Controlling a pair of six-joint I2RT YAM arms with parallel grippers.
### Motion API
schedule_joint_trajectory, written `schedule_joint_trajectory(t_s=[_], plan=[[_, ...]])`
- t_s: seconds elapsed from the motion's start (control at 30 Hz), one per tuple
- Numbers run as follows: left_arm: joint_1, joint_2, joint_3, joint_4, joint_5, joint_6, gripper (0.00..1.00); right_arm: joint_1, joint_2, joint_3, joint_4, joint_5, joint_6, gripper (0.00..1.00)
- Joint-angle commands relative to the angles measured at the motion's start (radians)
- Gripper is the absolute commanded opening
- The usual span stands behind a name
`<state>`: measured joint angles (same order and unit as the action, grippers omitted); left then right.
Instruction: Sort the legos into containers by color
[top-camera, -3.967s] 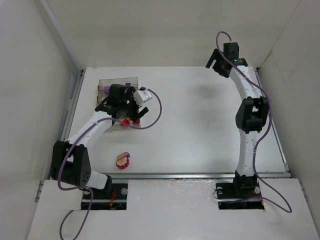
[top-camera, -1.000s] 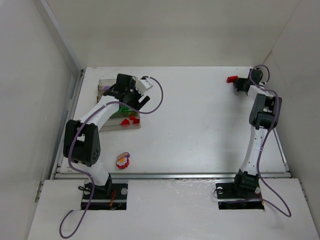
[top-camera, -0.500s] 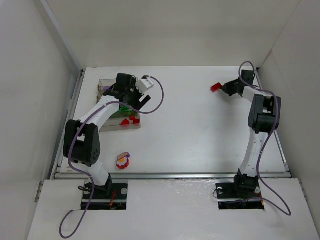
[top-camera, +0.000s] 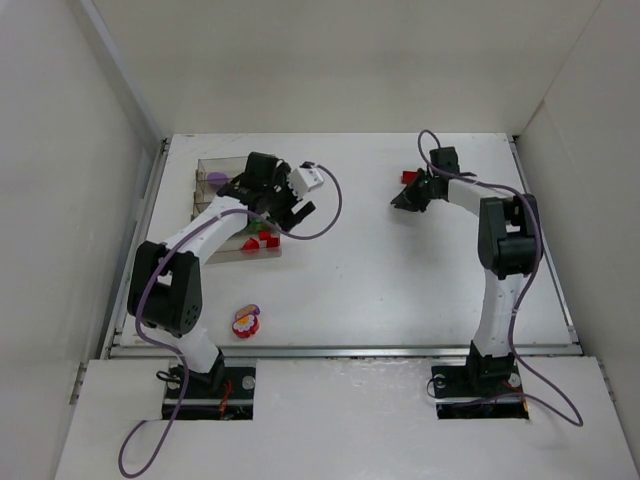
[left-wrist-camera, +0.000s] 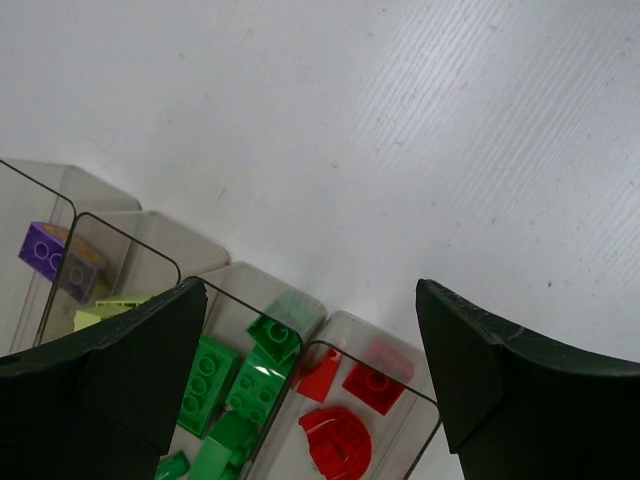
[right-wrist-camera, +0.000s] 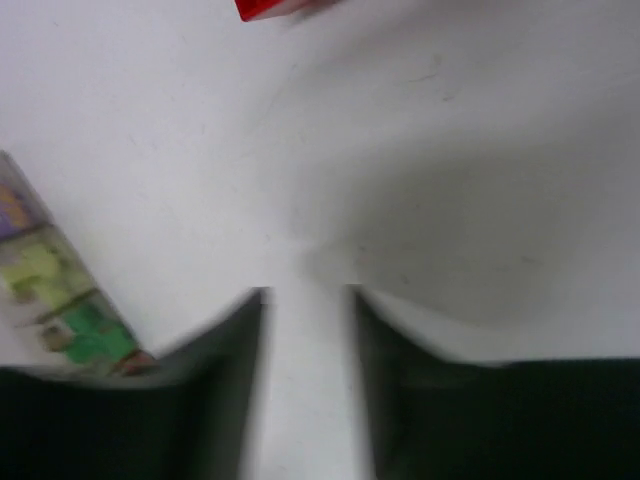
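The containers are one clear brownish tray at the back left, with purple, lime, green and red legos in separate compartments. My left gripper hovers open over the tray's right end, with nothing between its fingers. A red lego lies loose by my right gripper. In the blurred right wrist view that brick is well ahead of the fingers, which stand slightly apart and hold nothing. A red-white-purple flower piece sits near the front left.
White walls close in the table on the left, back and right. A metal rail runs along the near edge. The tray shows at the left of the right wrist view.
My right arm swung left across the back of the table carrying the red lego, then its jaws parted and let it go. The left gripper shifted slightly right over the tray.
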<state>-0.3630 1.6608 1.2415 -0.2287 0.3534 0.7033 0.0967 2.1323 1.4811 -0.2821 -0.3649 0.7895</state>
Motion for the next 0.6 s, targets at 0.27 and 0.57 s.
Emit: schedule_joint_trajectory(t_s=[0.27, 0.57], plan=[[-0.007, -0.105, -0.043, 0.038, 0.016, 0.018, 0.84, -0.006, 0.004, 0.500, -0.515, 0.515, -0.283, 1.00], [-0.007, -0.134, -0.063, 0.038, -0.004, 0.028, 0.85, 0.003, 0.262, 0.846, -0.657, 0.607, -0.444, 1.00]])
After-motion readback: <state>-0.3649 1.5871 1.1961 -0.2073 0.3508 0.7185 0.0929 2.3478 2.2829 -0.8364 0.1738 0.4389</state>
